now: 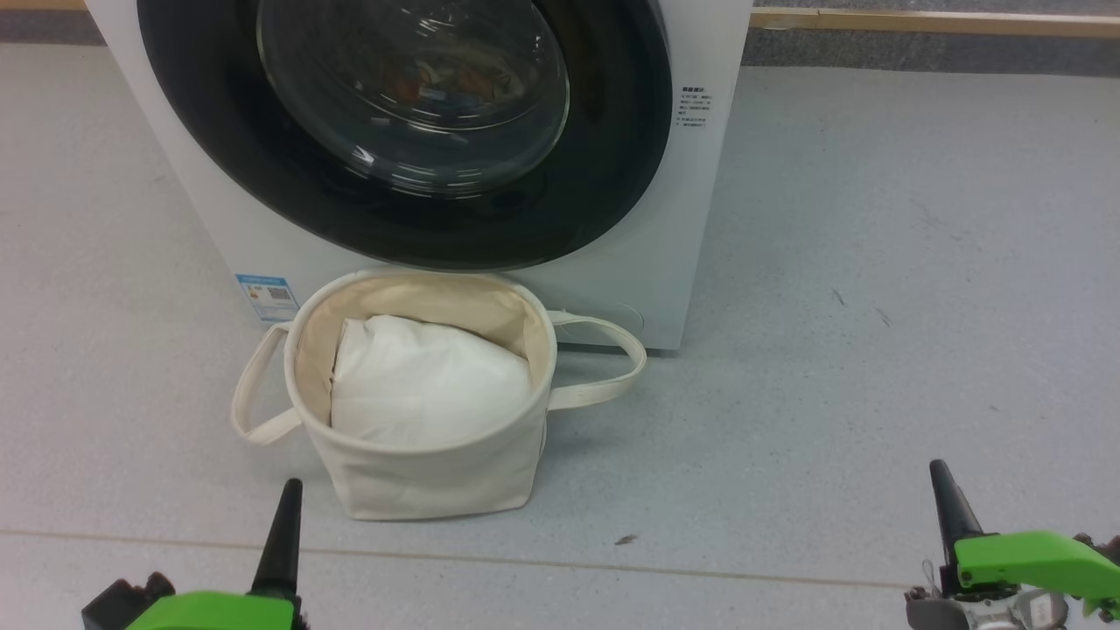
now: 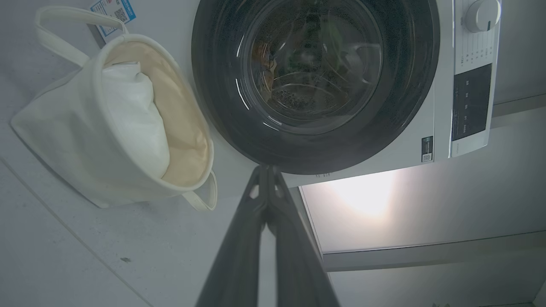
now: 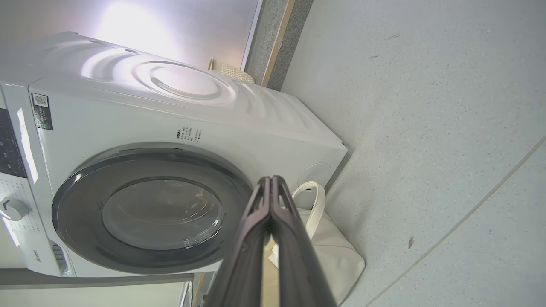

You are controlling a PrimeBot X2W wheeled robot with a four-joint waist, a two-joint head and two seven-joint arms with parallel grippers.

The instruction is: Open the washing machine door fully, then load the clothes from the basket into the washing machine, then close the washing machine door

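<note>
Head view | washing machine door point(image 1: 407, 122) top cropped | drum contents point(image 1: 429, 83) indistinct

The basket point(image 1: 420, 477) stands on the floor point(image 1: 875, 306) just before the washing machine point(image 1: 612, 262), below its door point(image 1: 219, 131) and toward the left of its front. A pad point(image 1: 420, 385) lies in the basket. A sticker point(image 1: 267, 297) sits low on the machine's front, just behind and left of the basket; a label point(image 1: 696, 107) is right of the door. Behind the door glass lies what may be the clothes point(image 1: 429, 83). The left gripper point(image 1: 291, 490) is before the basket, the right gripper point(image 1: 939, 468) well apart to its right.
</note>
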